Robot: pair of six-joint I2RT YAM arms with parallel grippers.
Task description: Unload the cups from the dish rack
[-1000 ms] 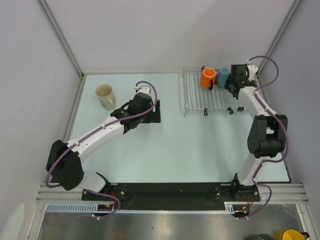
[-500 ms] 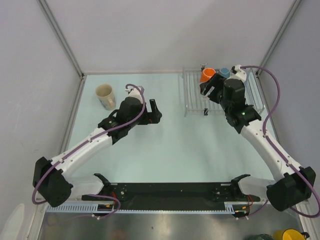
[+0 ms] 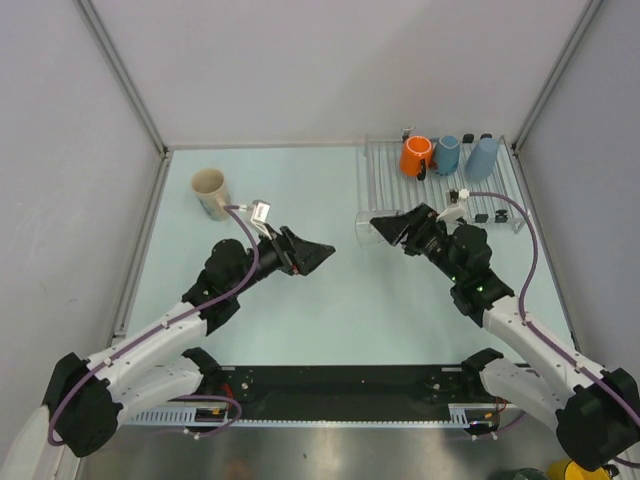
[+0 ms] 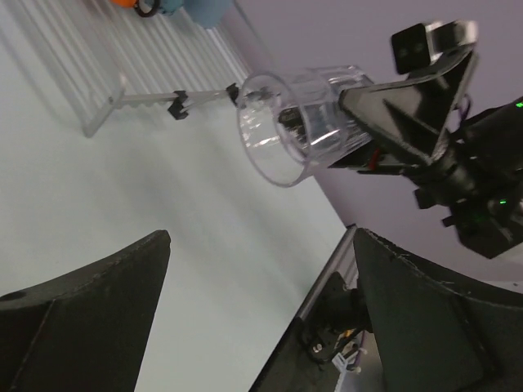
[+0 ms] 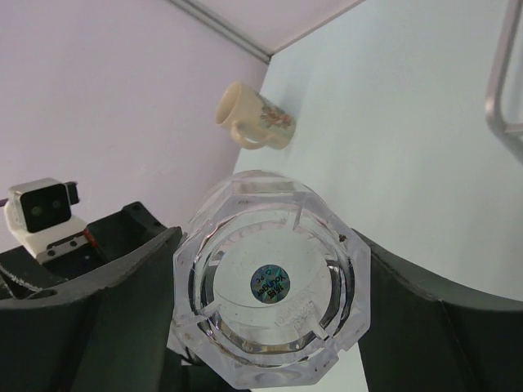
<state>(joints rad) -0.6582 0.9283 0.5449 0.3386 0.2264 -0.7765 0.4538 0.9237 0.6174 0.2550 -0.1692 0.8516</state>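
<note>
A clear faceted glass cup (image 3: 371, 228) hangs on its side above the table, mouth to the left, with my right gripper (image 3: 392, 228) shut on its base end. The right wrist view shows the cup's bottom (image 5: 274, 286) wedged between both fingers. My left gripper (image 3: 318, 251) stands open and empty a short way left of the cup's mouth (image 4: 278, 131), not touching it. On the far rods of the dish rack (image 3: 400, 195) sit an orange mug (image 3: 415, 155), a teal-blue mug (image 3: 446, 153) and a light-blue cup (image 3: 482, 157). A beige mug (image 3: 210, 192) stands on the table at far left.
Walls and metal posts close in the table at the back and both sides. A yellow mug (image 3: 575, 470) sits off the table at the near right corner. The rack's near edge carries small black clips (image 3: 468, 196).
The right arm has left the rack's far end and carried the clear cup left over the table. The left arm has swung away from the beige mug toward the middle, jaws a little wider.
</note>
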